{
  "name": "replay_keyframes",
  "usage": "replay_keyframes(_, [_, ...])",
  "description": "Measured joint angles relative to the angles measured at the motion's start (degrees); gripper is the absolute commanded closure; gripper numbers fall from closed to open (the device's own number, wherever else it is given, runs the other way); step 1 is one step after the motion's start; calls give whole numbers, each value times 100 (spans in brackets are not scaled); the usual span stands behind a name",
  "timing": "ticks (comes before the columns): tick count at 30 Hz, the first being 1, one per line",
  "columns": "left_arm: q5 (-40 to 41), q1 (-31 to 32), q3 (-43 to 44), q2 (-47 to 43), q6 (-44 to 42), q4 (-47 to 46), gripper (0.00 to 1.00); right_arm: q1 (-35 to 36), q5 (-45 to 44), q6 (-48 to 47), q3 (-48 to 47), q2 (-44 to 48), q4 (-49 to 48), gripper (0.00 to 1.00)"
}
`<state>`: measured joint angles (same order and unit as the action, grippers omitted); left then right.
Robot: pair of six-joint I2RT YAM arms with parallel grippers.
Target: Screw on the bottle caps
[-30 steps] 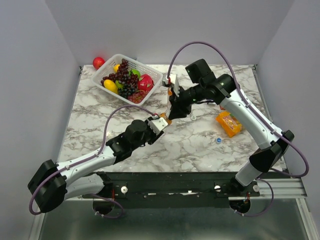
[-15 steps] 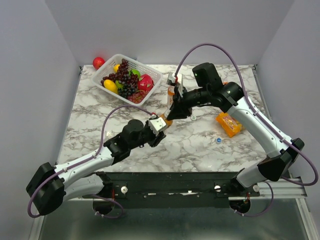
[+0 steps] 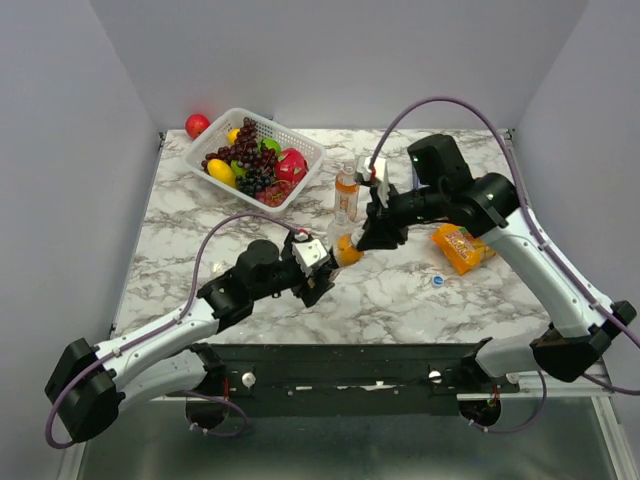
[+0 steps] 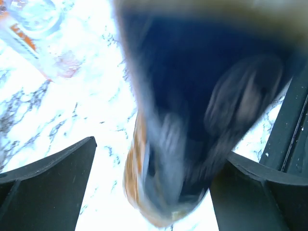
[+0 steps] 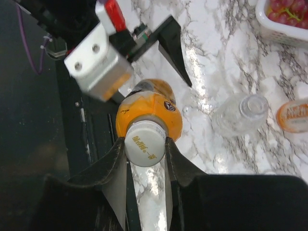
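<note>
Top external, far left: fruit basket at the back of the marble surface. Next, left jaws spread wide either side of the base of the tilted orange bottle — gripping nothing. Behind, a second orange bottle upright, with a clear bottle close by. Then right jaws, narrow, clamped on the white cap atop the tilted bottle. Farther right, blue cap loose on the surface — near an orange packet
</note>
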<state>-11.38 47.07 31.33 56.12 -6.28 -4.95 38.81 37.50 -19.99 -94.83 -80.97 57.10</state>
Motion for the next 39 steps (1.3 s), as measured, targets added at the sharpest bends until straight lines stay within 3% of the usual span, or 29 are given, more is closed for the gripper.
replay_keyframes(6, [-79, -271, -92, -474, -184, 356, 1, -431, -511, -297, 26, 619, 798, 99])
replay_keyframes(15, [-118, -616, -109, -297, -227, 529, 1, -1550, -1163, -890, -238, 321, 1805, 99])
replay_keyframes(29, [-146, -944, 214, 262, -264, 527, 1, -2691, -2149, -1080, -1646, -1515, 1718, 99])
replay_keyframes(39, [-175, -1027, 490, 590, -267, 503, 1, -3108, -2417, -1204, -1956, -2072, 1220, 99])
